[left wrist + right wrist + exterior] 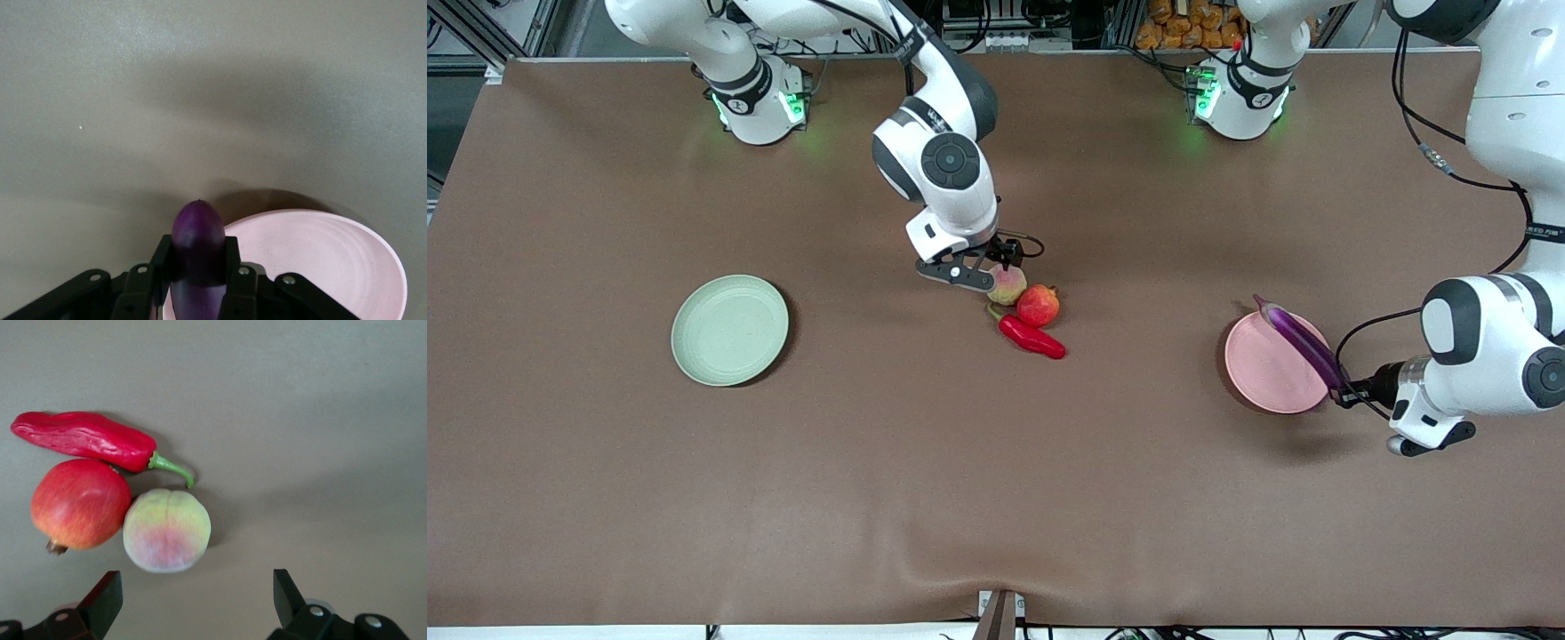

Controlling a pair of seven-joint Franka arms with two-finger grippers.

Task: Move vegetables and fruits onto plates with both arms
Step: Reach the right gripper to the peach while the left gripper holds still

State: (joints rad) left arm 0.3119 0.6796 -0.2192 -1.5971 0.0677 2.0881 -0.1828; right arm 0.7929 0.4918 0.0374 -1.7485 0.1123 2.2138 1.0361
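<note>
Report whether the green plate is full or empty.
Empty: the green plate shows only its bare surface, with nothing lying on it.

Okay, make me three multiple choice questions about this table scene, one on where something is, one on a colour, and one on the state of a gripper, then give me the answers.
1. Where is the eggplant?
A. lying on the green plate
B. held in the left gripper over the pink plate
C. on the table beside the chili pepper

2. What colour is the plate toward the right arm's end of the table?
A. pale green
B. blue
C. pale pink

3. How is the right gripper?
A. shut on the pomegranate
B. shut on the chili pepper
C. open, holding nothing

Answers:
1 B: the left gripper clamps the eggplant's end above the pink plate.
2 A: that plate is pale green and bare.
3 C: its fingers stand apart over the table by the peach, with the pomegranate and chili pepper beside it.
</note>
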